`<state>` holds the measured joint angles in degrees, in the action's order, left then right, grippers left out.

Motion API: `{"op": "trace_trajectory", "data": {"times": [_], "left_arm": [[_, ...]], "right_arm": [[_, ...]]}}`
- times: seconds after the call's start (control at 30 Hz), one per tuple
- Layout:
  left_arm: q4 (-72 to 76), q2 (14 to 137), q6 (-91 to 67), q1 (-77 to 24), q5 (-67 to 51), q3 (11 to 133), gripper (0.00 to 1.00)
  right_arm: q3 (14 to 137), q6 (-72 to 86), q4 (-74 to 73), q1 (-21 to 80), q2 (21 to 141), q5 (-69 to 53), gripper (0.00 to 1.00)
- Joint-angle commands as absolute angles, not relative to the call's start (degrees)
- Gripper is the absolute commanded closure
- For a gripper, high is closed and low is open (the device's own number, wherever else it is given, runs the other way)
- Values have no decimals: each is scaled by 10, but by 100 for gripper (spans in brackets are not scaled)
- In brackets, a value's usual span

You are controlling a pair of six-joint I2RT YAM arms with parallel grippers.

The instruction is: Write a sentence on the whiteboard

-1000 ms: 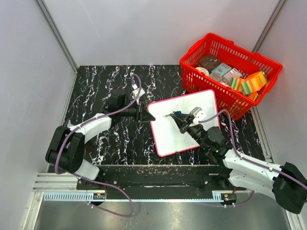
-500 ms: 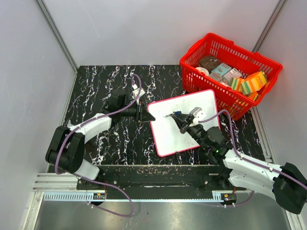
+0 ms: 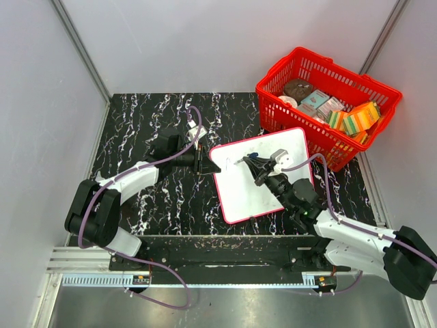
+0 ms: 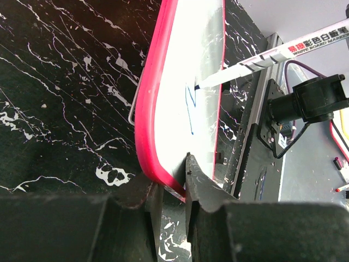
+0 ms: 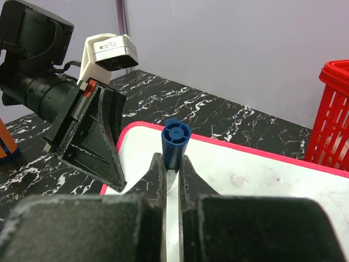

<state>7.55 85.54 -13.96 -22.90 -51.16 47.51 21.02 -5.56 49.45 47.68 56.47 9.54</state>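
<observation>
The whiteboard (image 3: pixel 246 195) lies tilted on the black marble table, its right corner against the red basket. My left gripper (image 3: pixel 205 162) is shut on the board's left corner; in the left wrist view (image 4: pixel 169 180) the red rim sits between the jaws. My right gripper (image 3: pixel 254 164) is shut on a white board marker (image 4: pixel 283 52) with a blue end (image 5: pixel 177 139). The marker tip touches the board (image 4: pixel 191 54) at the top of a short blue zigzag stroke (image 4: pixel 191 106). No other writing shows.
A red basket (image 3: pixel 328 102) with several packaged items stands at the back right, touching the board. An orange object (image 5: pixel 5 142) sits at the left edge of the right wrist view. The arm bases and a rail run along the near edge.
My right gripper has moved the marker a little toward the far side of the board. The left gripper and the board have not moved.
</observation>
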Motion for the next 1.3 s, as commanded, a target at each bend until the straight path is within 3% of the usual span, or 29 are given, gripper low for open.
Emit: {"op": "trace_trajectory", "data": {"times": [0.0,0.57,0.97,1.27], "left_arm": [[32,861,-21,-249,-451,463,100],[29,860,-18,-251,-447,463,100],[28,857,-18,-251,-442,460,100],[27,851,-18,-253,-439,457,100]], "right_arm": [[234,-74,518,479,581,132,100],[260,-96,533,479,596,136,100],[212,-57,485,478,463,110,100],[201,-49,487,479,501,110,100]]}}
